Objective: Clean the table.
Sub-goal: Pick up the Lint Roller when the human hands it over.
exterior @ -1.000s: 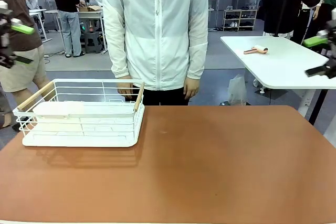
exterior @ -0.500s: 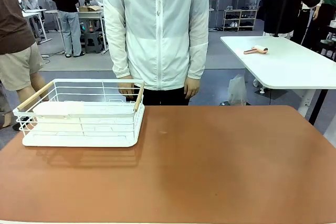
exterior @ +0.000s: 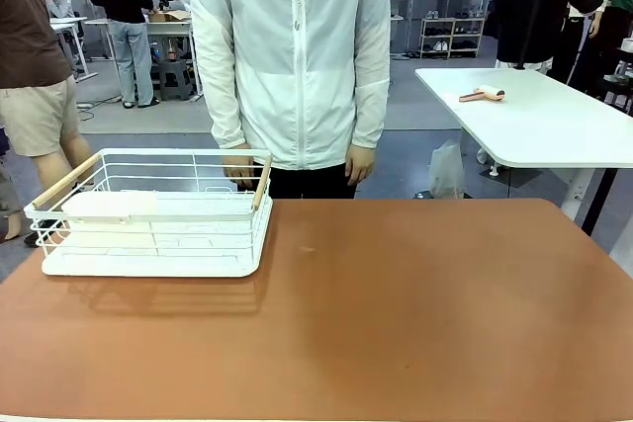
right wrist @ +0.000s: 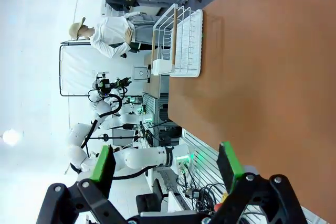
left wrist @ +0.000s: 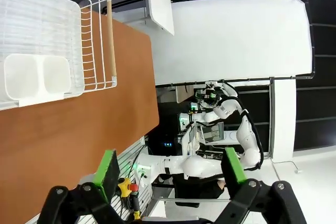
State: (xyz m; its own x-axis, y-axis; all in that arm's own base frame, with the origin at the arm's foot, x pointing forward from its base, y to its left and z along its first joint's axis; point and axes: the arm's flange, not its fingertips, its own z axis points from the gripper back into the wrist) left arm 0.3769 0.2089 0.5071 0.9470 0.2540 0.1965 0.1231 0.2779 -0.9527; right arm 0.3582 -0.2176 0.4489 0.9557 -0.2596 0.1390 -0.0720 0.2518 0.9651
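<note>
Green pads (left wrist: 109, 174) on black linkage fingers, spread as wide as they go on the left gripper (left wrist: 170, 170), nothing between them. Same on the right gripper (right wrist: 166, 165): pads far apart, empty. Ahead of the left fingertips and off to one side, the table (left wrist: 68, 140): matte reddish-brown, smooth, flat, well apart from both sets of fingers. Farther along it from the left gripper, a white wire basket (left wrist: 97, 35) of thin rods, with a pale wooden handle (left wrist: 110, 40) along its end and a white two-cup plastic insert (left wrist: 37, 80) hooked on its wall. Seen from the right gripper, far across the top at the opposite side. Just behind the basket's far rim, a hand (exterior: 237, 167) of a person (exterior: 297, 56) in a white zip jacket.

Apart from the basket, nothing loose made out on the top; probably little left to clear. Best done by holding both grippers high and open, checking for small leftovers, coming down from above on any found, never dragging pads over the matte surface, and minding that hand.
</note>
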